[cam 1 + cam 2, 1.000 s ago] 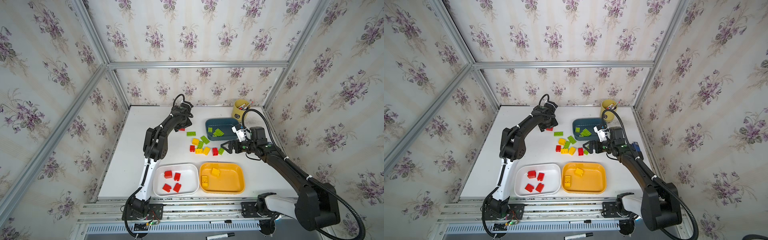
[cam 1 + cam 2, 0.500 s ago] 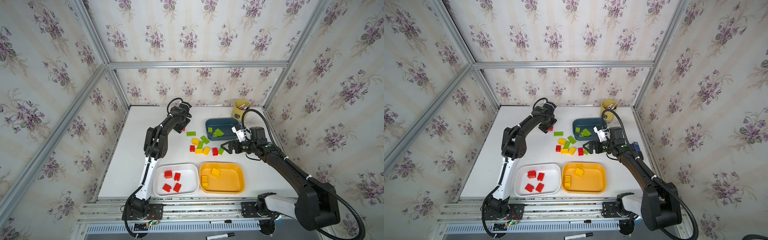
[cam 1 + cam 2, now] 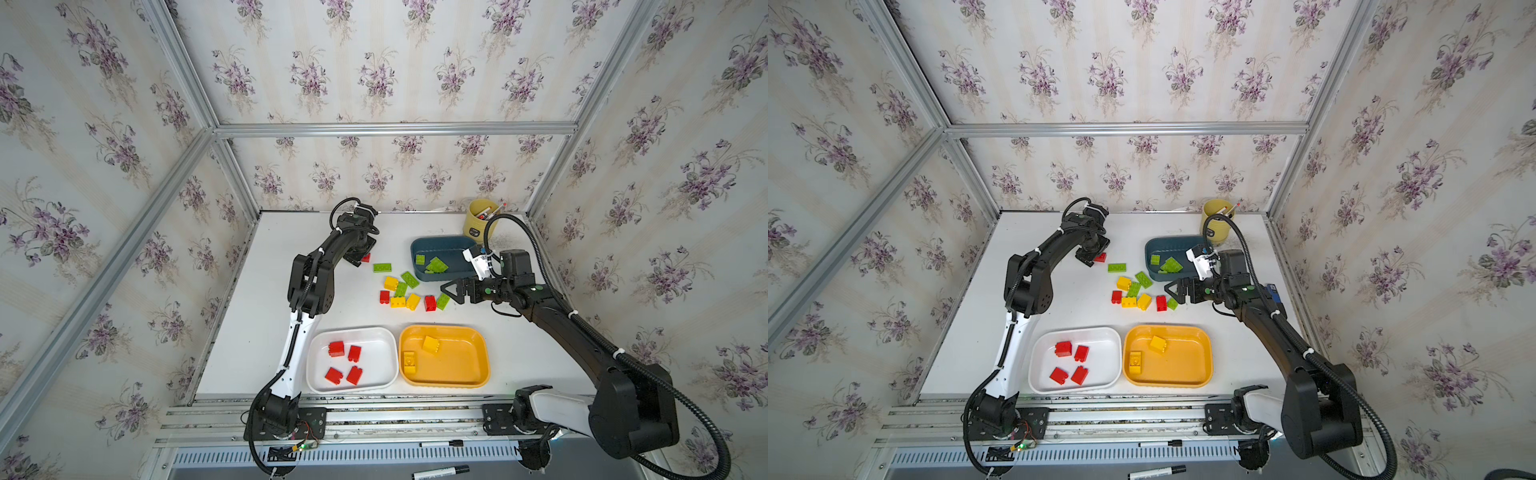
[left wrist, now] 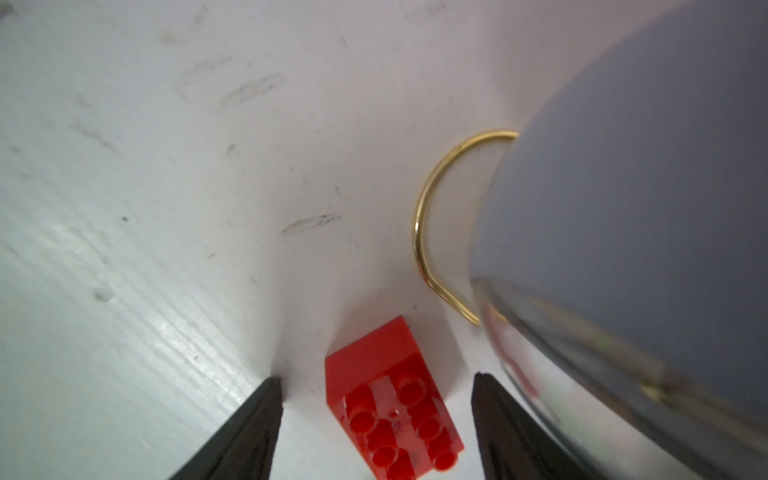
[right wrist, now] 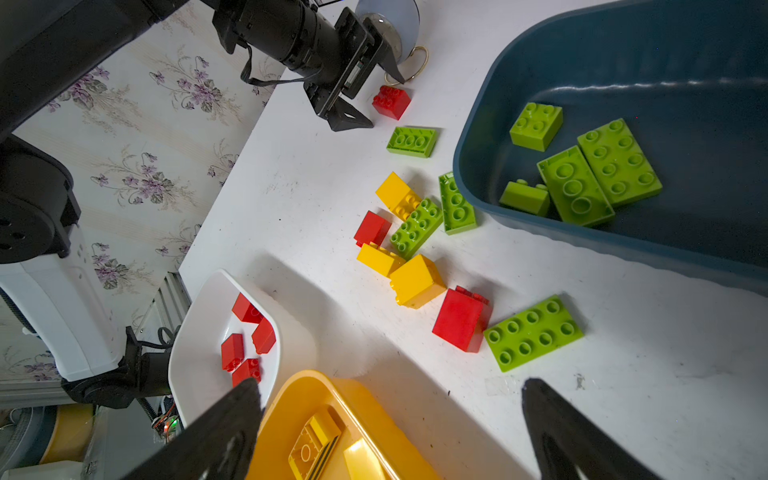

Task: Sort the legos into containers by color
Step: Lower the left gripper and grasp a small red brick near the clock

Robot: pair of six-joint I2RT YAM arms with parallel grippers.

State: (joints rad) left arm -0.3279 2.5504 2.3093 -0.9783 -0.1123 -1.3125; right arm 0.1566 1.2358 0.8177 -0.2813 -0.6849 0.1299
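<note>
Looking at the counter: we see a big white counter [image 3: 257,332], and all the things sit on it.
Left arm: our left arm [image 3: 309,286] reaches far to the back of the counter.
Right arm: our right arm [image 3: 557,320] reaches in toward the middle, near the teal tray.
White tray: the white tray [image 3: 376,355] sits at the front with four red legos [image 3: 336,348] in it.
Orange-yellow tray: the orange-yellow tray [image 3: 457,368] sits just beside the white one and has two yellow legos [image 3: 431,345] in it.
Teal tray: the teal tray [image 3: 446,245] sits at the back right with four green legos [image 3: 436,264] in it.
Yellow cup: the yellow cup [image 3: 478,222] stands behind the teal tray, in the back corner.
Loose legos: the loose legos [image 3: 401,289] lie in the middle, between the teal tray and the two front trays. We count two red, three yellow and four green.
Left fingers: our left fingers [image 3: 362,257] are low over the counter and stand apart, one on each side of the red lego. The left wrist view shows a gap on both sides, so they hold nothing.
Right fingers: our right fingers [image 3: 450,293] are spread wide and hold nothing. They hang near a green lego [image 3: 443,301] at the edge of the pile.
Red lego: the red lego [image 4: 374,386] sits alone at the back of the counter, bumps up.
Gold ring: a thin gold ring [image 4: 419,232] lies just beside the red lego.
</note>
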